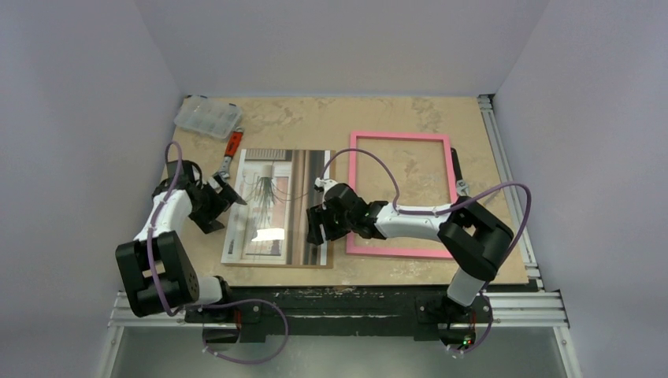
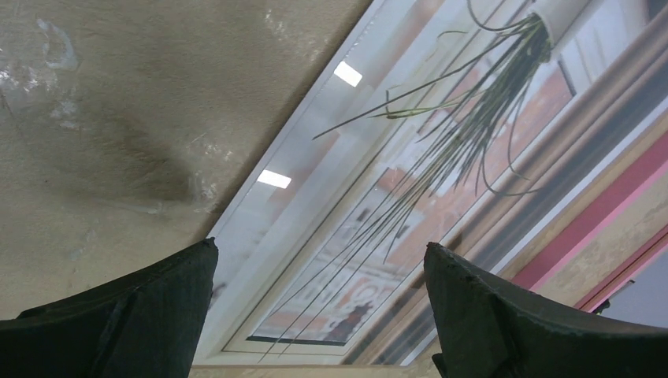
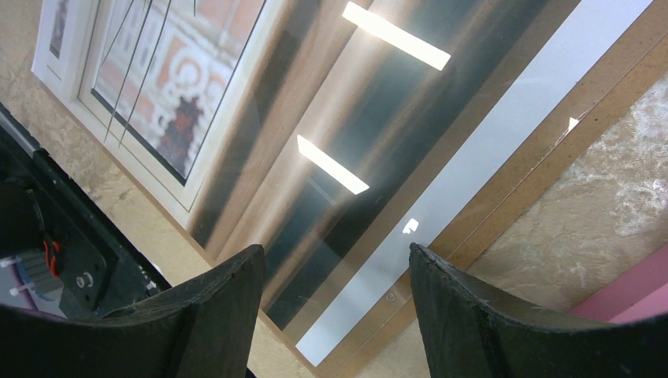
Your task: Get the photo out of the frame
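The pink frame (image 1: 400,137) lies flat on the right half of the table, and bare table shows through its opening. To its left, the photo (image 1: 272,213) of a hanging plant rests face up on a brown backing board (image 3: 551,134), outside the frame. It has a glossy surface that reflects the ceiling lights. My left gripper (image 1: 231,194) hovers open at the photo's left edge, and the photo (image 2: 410,181) shows between its fingers. My right gripper (image 1: 317,231) stands open over the photo's near right corner (image 3: 354,118). A strip of the frame (image 3: 638,291) appears at that view's right.
A clear plastic compartment box (image 1: 207,116) sits at the far left corner, with an orange-handled tool (image 1: 231,150) just in front of it. A metal rail (image 1: 504,157) runs along the table's right edge. The right arm's link lies across the frame's opening.
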`<state>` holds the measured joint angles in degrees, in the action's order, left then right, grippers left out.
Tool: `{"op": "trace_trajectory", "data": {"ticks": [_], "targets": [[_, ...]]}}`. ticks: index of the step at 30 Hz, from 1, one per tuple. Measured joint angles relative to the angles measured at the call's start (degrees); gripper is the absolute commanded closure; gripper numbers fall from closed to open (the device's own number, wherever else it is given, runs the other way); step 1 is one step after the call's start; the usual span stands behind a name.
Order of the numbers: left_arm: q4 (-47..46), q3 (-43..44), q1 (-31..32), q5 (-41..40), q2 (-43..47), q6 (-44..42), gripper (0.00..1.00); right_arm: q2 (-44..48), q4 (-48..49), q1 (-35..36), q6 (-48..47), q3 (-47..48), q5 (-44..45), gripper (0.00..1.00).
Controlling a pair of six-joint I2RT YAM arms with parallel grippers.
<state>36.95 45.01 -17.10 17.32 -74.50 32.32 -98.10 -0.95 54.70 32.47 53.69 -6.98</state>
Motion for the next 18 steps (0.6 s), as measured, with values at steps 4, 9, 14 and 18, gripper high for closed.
{"op": "trace_trajectory", "data": {"ticks": [4, 9, 14, 18], "targets": [[0.0, 0.0, -0.4, 0.1, -4.3, -0.7, 0.00, 0.5, 2.6, 0.0, -0.4, -1.6, 0.0, 0.33], [0.1, 1.7, -0.5, -0.9, -7.8, -1.9, 0.00, 0.7, 5.7, 0.0, -0.4, -3.1, -0.3, 0.33], [0.0, 2.5, -0.6, -1.6, -10.7, -2.2, 0.00, 0.7, 7.4, 0.0, -0.4, -3.8, -0.7, 0.33], [1.3, 4.3, -0.7, -1.1, -13.3, -2.2, 0.00, 0.7, 8.9, -0.1, -0.4, -4.5, -1.1, 0.33]]}}
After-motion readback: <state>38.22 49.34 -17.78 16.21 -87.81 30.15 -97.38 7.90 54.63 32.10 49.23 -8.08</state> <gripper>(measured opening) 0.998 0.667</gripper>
